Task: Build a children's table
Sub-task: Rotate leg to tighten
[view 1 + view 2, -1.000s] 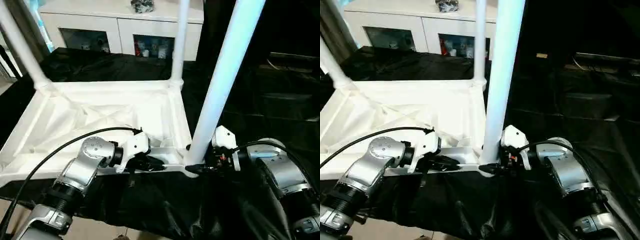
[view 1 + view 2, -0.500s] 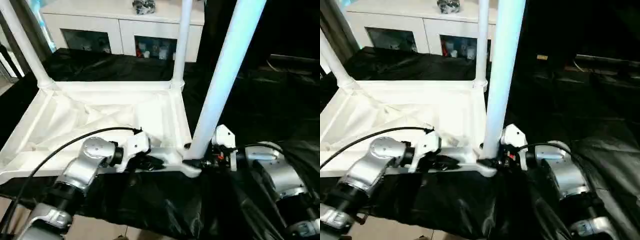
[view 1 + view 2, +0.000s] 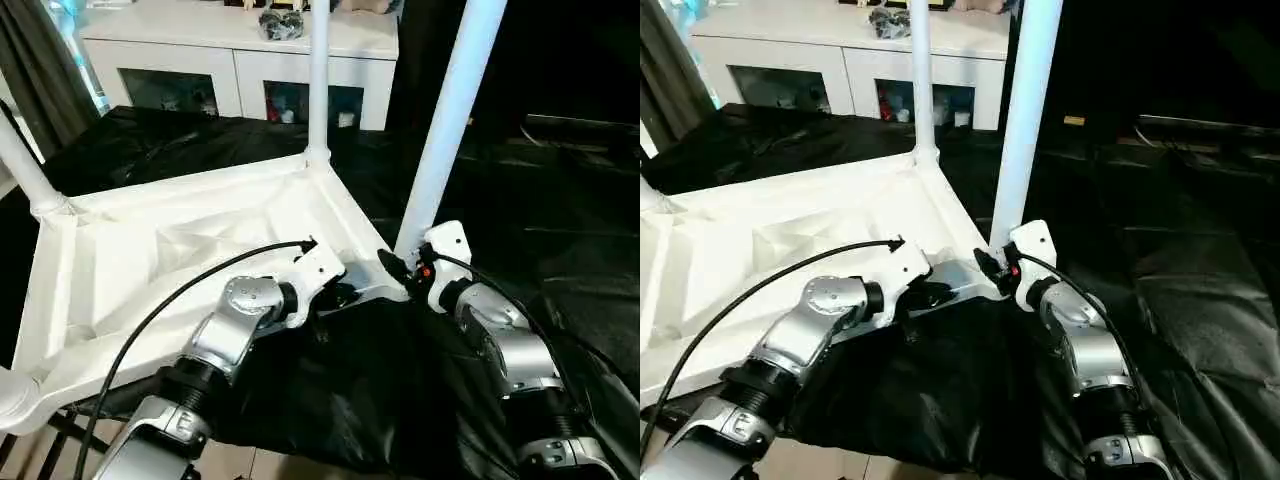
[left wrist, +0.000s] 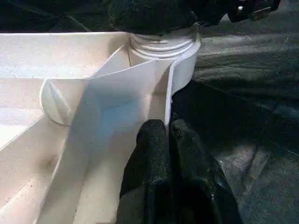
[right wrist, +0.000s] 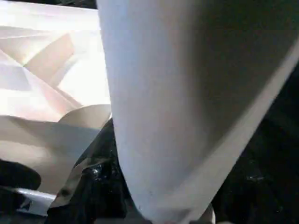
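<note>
Tabletop: the white ribbed plastic tabletop [image 3: 190, 260] lay upside down on black cloth.
Near leg: a long white tubular leg [image 3: 445, 120] stood upright in the corner socket.
Right gripper [image 3: 400, 268]: nearer, fingers half-spread about the leg's base.
Left gripper [image 4: 170, 140]: pinched shut on the tabletop's rim.
Change: tabletop swung round since a second before; right fingers narrowed.

A table draped in black cloth [image 3: 560, 210] carries the upturned white tabletop [image 3: 130, 270], ribbed underside up.
</note>
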